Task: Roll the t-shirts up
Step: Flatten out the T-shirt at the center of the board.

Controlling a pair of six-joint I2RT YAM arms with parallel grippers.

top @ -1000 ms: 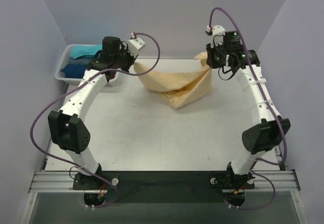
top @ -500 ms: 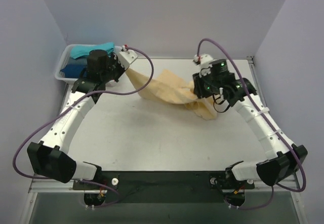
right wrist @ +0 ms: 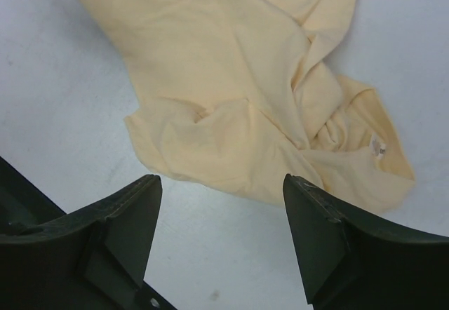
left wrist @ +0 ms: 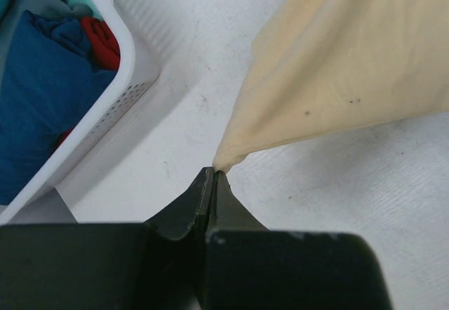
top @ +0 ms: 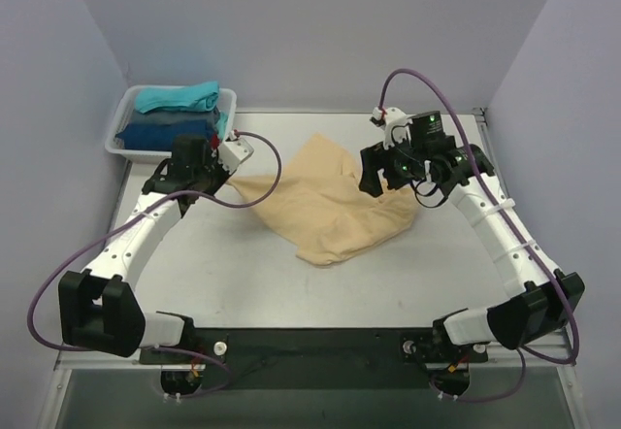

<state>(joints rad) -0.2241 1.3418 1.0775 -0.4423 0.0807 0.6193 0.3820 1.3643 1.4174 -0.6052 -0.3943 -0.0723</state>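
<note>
Top view: the tan t-shirt lies rumpled on the white surface, right in the middle of the frame. The left claw is at the shirt's left tip, and the right claw sits over its upper right edge. The basket is in the upper left, with a teal bundle on top of a dark blue bundle.

Left wrist view: the left claw is pinched tight on one pointy corner of the tan t-shirt, which fans out toward the upper right. The basket fills the upper left, holding the dark blue bundle and a red bundle.

Right wrist view: the right claw is spread wide with nothing in it. The crumpled tan t-shirt is on the surface just above it in the frame.
</note>
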